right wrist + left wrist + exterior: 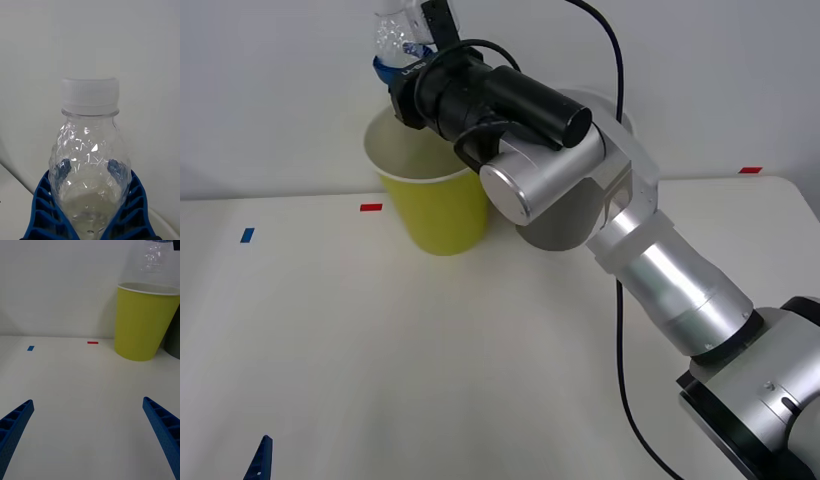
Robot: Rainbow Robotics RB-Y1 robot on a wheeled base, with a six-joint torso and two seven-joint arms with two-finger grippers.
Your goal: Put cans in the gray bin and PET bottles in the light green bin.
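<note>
Blue ribbed fingers point(45, 210) of the right pincer point(402, 62) are clamped on the PET bottle point(90, 157), one on each side of its lower body. Bottle is held upright in the right wrist view, white cap point(90, 95) on, body clear and faceted, seemingly empty. In the front view the bottle point(395, 35) is held above the far rim of the light green bin point(435, 205), clear of it, not inside. Right arm is stretched forward across the surface point(430, 370) from the near right corner.

Light green bin stands upright at the back of the surface by the wall, white rim, pale inside. Gray bin point(570, 225) stands just beside it on the right, largely hidden by the right arm's wrist; a dark sliver of it point(174, 341) is seen in the left wrist view.

Left pincer point(90, 435) is spread wide and holds nothing, held above the near left of the surface, well apart from both bins; one fingertip point(258, 460) is seen at the front view's lower edge.

Red tape mark point(371, 207) and blue tape mark point(247, 235) are stuck to the surface left of the green bin; another red mark point(750, 170) lies at the far right.
</note>
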